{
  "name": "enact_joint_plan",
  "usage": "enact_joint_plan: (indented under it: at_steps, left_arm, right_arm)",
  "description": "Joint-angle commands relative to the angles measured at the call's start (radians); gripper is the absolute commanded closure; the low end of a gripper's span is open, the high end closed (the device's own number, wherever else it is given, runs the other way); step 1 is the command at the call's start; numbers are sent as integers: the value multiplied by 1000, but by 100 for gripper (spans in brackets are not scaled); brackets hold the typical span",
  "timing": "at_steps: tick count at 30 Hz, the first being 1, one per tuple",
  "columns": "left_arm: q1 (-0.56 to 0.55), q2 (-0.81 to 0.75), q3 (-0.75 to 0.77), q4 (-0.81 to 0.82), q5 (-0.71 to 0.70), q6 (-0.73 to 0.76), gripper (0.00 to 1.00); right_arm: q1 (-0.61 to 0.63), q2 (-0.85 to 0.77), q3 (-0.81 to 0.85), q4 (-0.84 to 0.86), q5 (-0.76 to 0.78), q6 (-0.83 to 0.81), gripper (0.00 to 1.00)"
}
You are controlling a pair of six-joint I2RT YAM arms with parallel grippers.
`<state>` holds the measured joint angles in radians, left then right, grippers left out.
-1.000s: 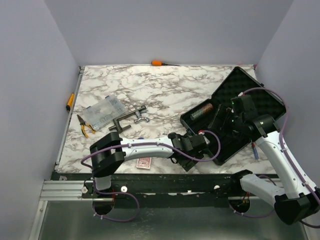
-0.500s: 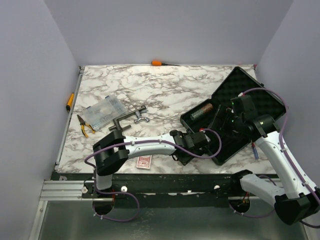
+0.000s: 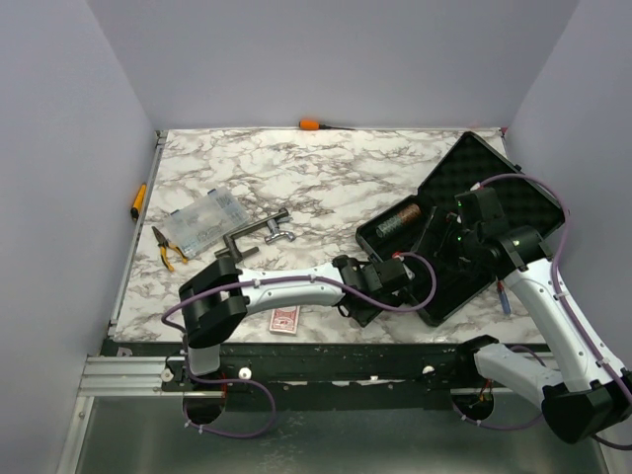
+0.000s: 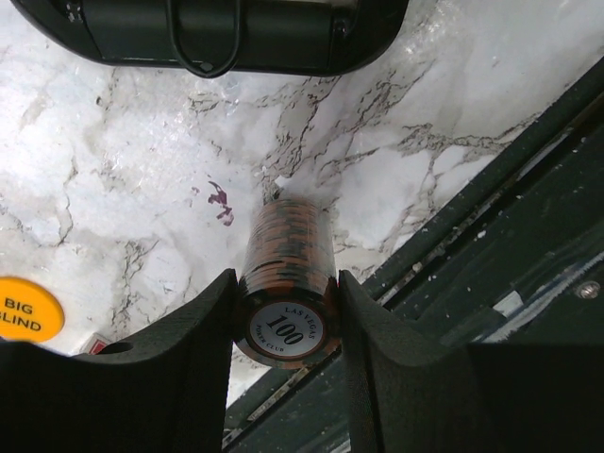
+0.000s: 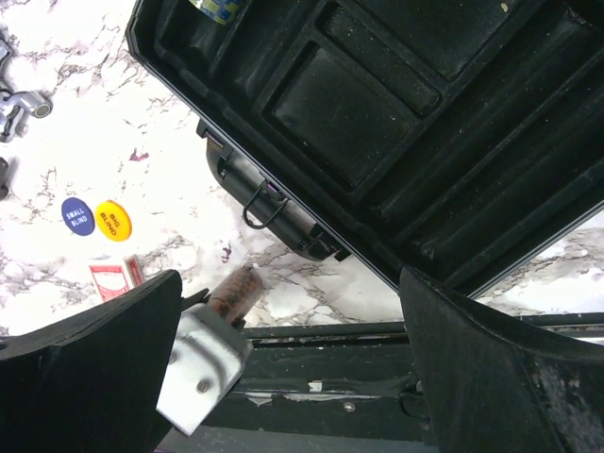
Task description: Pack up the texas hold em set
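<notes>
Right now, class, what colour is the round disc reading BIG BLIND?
Orange-yellow round disc; left wrist view shows it best.

Marble table [image 3: 326, 178]. Ref left pincer [image 4: 286, 283]: the open black case [image 3: 494, 188] sits just right of it and beyond. Card deck [image 3: 283, 320] is to its left by the near edge, with blue disc [image 5: 77, 215] and orange disc [image 5: 113, 220] just past the deck. Further left, well apart: grey clamp [image 3: 255, 237], clear box [image 3: 202, 220], pliers [image 3: 166, 247]. Screwdriver [image 3: 314, 124] is far off at the back edge.

Before case [image 5: 340, 113] — chip stack [image 4: 286, 283]; card deck [image 3: 283, 319] leftward.
</notes>
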<state>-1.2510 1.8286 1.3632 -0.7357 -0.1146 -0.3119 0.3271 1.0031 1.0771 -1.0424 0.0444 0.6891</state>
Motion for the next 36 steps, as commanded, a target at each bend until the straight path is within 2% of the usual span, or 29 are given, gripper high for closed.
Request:
enact_joint_plan:
  at_steps: [1,12,23,30,36]
  left_arm:
    - [4,-114,19,-3,29,-28,100]
    - [30,-271,40,7,59,-58,100]
    - [94,-419,25,130,104,-130,100]
    - [211,-464,48,203,170,-342,100]
    - [304,-498,3,353,268,-543,100]
  right_arm:
    - [-3,-7,32,-9,-7,39,0]
    - [-2,-27,79,-52,19,168,0]
    - [-3,-67,115,-43,-38,349,0]
    - [-2,-112,87,58,-105,451,0]
    - [-2,-151,55,187,-118,494,0]
